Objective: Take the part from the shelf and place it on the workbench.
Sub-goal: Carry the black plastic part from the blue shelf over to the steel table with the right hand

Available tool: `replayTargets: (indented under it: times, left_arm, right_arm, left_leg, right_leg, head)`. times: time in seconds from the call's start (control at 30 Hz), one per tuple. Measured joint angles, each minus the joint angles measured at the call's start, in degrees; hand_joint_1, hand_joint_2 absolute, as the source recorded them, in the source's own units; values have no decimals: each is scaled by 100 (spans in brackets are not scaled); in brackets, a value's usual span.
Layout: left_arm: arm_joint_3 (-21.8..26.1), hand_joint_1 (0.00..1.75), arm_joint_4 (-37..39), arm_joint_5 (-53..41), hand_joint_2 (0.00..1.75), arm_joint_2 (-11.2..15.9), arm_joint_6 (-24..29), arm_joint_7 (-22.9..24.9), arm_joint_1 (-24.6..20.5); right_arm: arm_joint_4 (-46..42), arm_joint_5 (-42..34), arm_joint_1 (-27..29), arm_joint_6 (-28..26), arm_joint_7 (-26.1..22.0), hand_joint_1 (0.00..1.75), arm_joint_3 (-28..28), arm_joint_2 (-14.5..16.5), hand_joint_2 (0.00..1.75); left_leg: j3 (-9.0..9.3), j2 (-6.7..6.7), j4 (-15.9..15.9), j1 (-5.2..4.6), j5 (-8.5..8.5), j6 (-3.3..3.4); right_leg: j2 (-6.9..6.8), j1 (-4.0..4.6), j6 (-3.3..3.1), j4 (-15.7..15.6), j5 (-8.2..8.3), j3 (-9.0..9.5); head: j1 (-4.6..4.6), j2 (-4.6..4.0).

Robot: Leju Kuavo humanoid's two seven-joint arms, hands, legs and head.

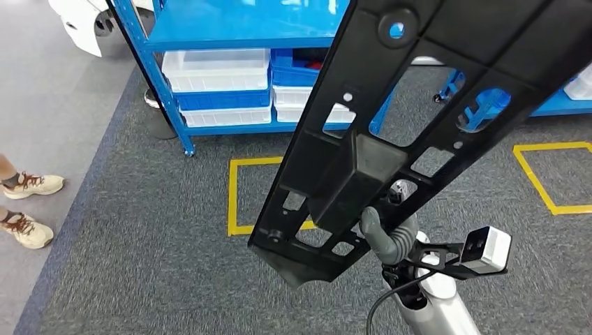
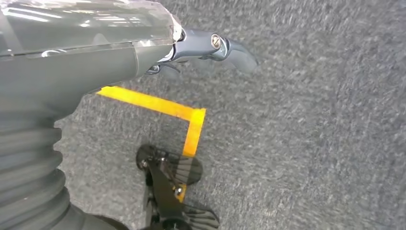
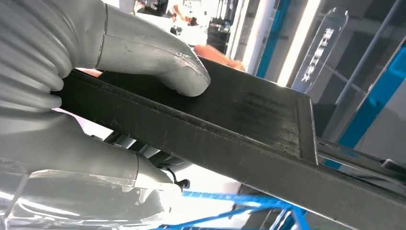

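Observation:
A long black plastic part (image 1: 391,132) with several cut-outs slants across the head view, from low centre up to the top right. My right hand (image 1: 391,236) grips its lower end from beneath. In the right wrist view the thumb (image 3: 158,62) presses on the part's flat black face (image 3: 249,110), with the rest of the hand under it. My left hand (image 2: 143,52) hangs over grey carpet, its fingers (image 2: 225,48) extended and holding nothing.
A blue shelf (image 1: 230,28) stands ahead, with white and blue bins (image 1: 216,87) on its lowest level. Yellow tape squares (image 1: 234,199) mark the grey carpet. A person's feet in light shoes (image 1: 28,185) stand at the left edge.

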Motion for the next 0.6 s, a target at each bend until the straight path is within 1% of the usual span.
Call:
replayTargets:
  times: [0.03, 0.07, 0.1, 0.13, 0.17, 0.2, 0.23, 0.27, 0.3, 0.33, 0.37, 0.4, 0.43, 0.47, 0.5, 0.53, 0.57, 0.6]
  left_arm:
    - [1, 0, -1, -9, 175, -5, -5, -6, 5]
    - [2, 0, -2, -15, 175, -10, -8, -9, 8]
    - [2, 0, -3, -19, 175, -15, -8, -12, 6]
    - [3, 0, -5, -20, 175, -18, -8, -15, 0]
    - [3, 0, -6, -19, 175, -18, -6, -18, -2]
    - [3, 0, -7, -19, 175, -18, -3, -20, -2]
    - [3, 0, -7, -19, 175, -18, 1, -21, -2]
    - [4, 0, -6, -17, 175, -19, 5, -21, -2]
    - [5, 0, -5, -15, 175, -21, 8, -21, -2]
    - [7, 0, -5, -9, 175, -24, 10, -21, -4]
    - [10, 0, -5, 1, 175, -27, 11, -21, -5]
    - [16, 0, -5, 12, 175, -30, 12, -22, -6]
    - [23, 0, -6, 25, 175, -31, 15, -23, -8]
    - [30, 0, -5, 35, 175, -33, 19, -22, -8]
    - [38, 0, -6, 44, 175, -34, 24, -19, -5]
    - [50, 0, -6, 53, 175, -34, 32, -14, -3]
    - [65, 0, -5, 59, 175, -38, 43, -11, 2]
    - [85, 0, -5, 63, 175, -44, 57, -11, 6]
  right_arm:
    - [-9, 9, 33, -1, -15, 175, -12, 1, 175]
    - [-23, 19, 71, -1, -28, 175, -24, 2, 175]
    - [-41, 32, 108, -1, -38, 175, -37, 2, 175]
    - [-59, 46, 140, -1, -46, 175, -49, 3, 175]
    - [-76, 60, 165, 0, -48, 175, -53, 3, 175]
    - [-87, 72, 186, 1, -48, 175, -54, 5, 175]
    - [-93, 81, 205, 1, -47, 175, -54, 7, 175]
    - [-96, 87, 219, 0, -45, 175, -54, 9, 175]
    - [-103, 91, 226, -1, -39, 175, -54, 16, 175]
    - [-116, 94, 227, -3, -26, 175, -54, 28, 175]
    - [-138, 96, 222, -4, -9, 175, -54, 46, 175]
    - [-165, 98, 218, -4, 12, 175, -55, 67, 175]
    - [-188, 99, 215, -4, 29, 175, -55, 86, 175]
    - [-206, 102, 218, -1, 44, 175, -55, 103, 175]
    - [-215, 106, 229, 2, 54, 175, -56, 117, 175]
    - [-219, 111, 241, 6, 60, 175, -55, 132, 175]
    - [-221, 121, 251, 15, 66, 175, -55, 153, 175]
    - [-222, 134, 260, 28, 67, 175, -55, 178, 175]
  left_leg:
    - [-38, 9, -22, 10, 65, 35]
    - [-85, 21, -38, 26, 135, 77]
    - [-147, 33, -56, 42, 211, 111]
    - [-219, 43, -53, 43, 280, 137]
    - [-310, 44, -47, 41, 347, 150]
    - [-405, 46, -37, 39, 414, 150]
    - [-499, 46, -22, 39, 477, 142]
    - [-595, 47, 0, 40, 533, 130]
    - [-689, 47, 29, 42, 583, 114]
    - [-771, 45, 64, 44, 628, 93]
    - [-848, 41, 101, 37, 667, 67]
    - [-904, 39, 129, 32, 711, 36]
    - [-942, 37, 144, 26, 756, 3]
    - [-969, 36, 144, 23, 805, -32]
    - [-985, 36, 134, 27, 858, -74]
    - [-1010, 33, 146, 40, 852, -110]
    - [-1058, 30, 228, 51, 744, -140]
    - [-1129, 27, 413, 62, 535, -163]
  right_leg:
    - [11, -5, 33, 10, -14, -22]
    - [25, -8, 65, 89, -131, -61]
    - [39, -15, 95, 280, -361, -127]
    - [52, -36, 120, 583, -671, -214]
    - [55, -47, 143, 968, -960, -304]
    - [56, -60, 165, 1336, -1138, -367]
    - [57, -73, 183, 1584, -1170, -369]
    - [56, -87, 196, 1658, -1079, -286]
    - [56, -103, 201, 1515, -919, -99]
    - [56, -117, 198, 1190, -794, 183]
    - [57, -115, 188, 751, -777, 507]
    - [61, -109, 170, 342, -831, 785]
    - [64, -96, 149, 46, -913, 962]
    - [67, -75, 122, -107, -973, 1027]
    - [66, -71, 81, -142, -957, 1002]
    - [54, -71, 37, -147, -906, 957]
    - [43, -75, -18, -151, -846, 907]
    - [31, -83, -64, -163, -781, 848]
  head:
    - [0, 0]
    - [1, 0]
    - [1, 0]
    - [0, 0]
    - [0, 0]
    - [0, 0]
    - [0, 0]
    - [0, 0]
    - [0, 0]
    - [-1, 0]
    - [-1, 0]
    - [-1, 0]
    - [-1, 0]
    - [-1, 0]
    - [-1, 0]
    - [-1, 0]
    - [-1, 0]
    - [-1, 0]
